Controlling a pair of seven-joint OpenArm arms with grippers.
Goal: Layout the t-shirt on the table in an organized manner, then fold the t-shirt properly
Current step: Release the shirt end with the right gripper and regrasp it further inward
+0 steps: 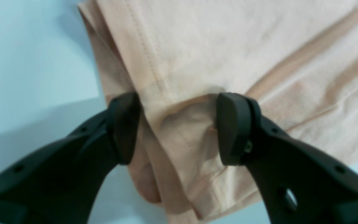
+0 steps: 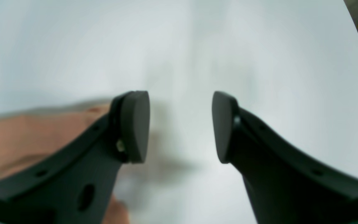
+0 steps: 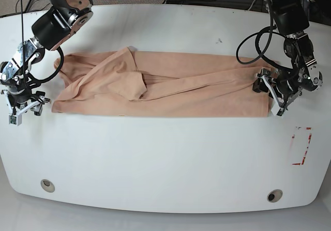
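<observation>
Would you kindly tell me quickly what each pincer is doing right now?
Left pincer: jaws apart around the t-shirt hem; grip cannot be told.
Right pincer: open, holding nothing, beside the shirt's edge.

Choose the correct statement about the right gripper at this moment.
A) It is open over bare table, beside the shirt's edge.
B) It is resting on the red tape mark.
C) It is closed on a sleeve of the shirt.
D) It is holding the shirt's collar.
A: the right gripper has parted jaws with only white table between them; the shirt lies beside one finger.
</observation>
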